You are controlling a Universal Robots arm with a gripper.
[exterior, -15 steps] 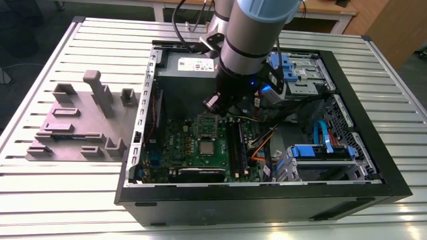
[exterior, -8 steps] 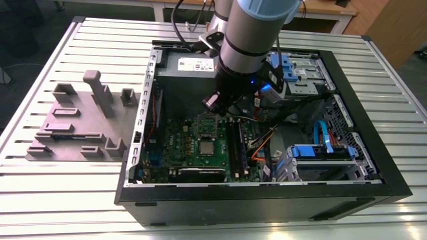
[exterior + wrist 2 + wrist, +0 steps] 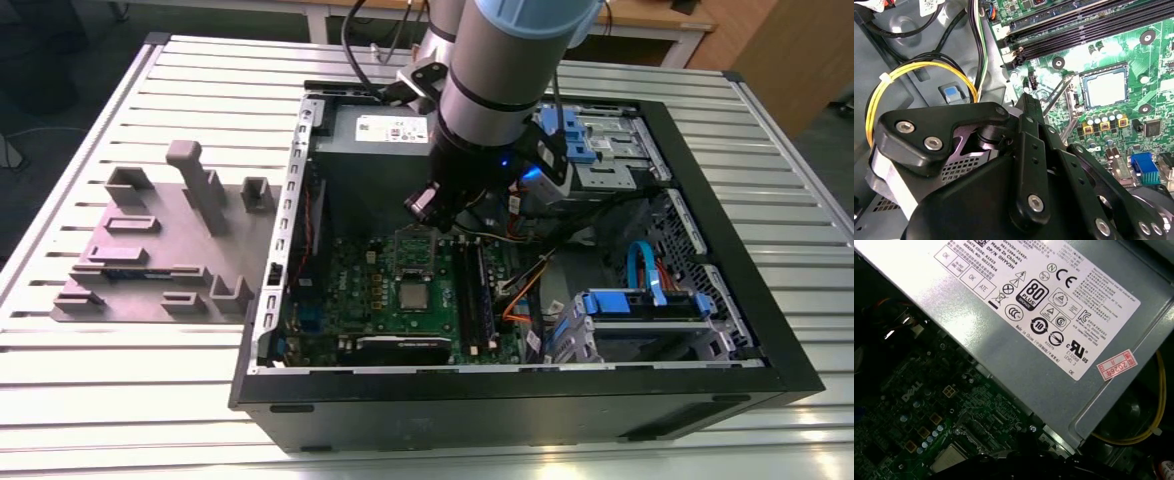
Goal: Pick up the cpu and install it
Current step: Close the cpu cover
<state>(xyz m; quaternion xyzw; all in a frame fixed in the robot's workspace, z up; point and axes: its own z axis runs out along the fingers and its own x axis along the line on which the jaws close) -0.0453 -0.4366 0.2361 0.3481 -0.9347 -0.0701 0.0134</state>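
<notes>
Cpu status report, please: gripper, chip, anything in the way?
The gripper over the motherboard, inside the case. The cpu lies in the socket, apart from the gripper. Metal frame raised beside it, nothing on top.

You look down on counter (image 3: 107,400): pale metal top, ribbed with long grooves running across exterior view, dark caps on far corners. Beyond far edge, desk (image 3: 650,30) with white frame and wood-coloured top. At exterior view's right, brown wooden panel (image 3: 787,60) slants away. At exterior view's left, dark floor (image 3: 67,110), in shadow. Light falls from above; bright glare patches (image 3: 561,466) sit on counter's near edge.
</notes>
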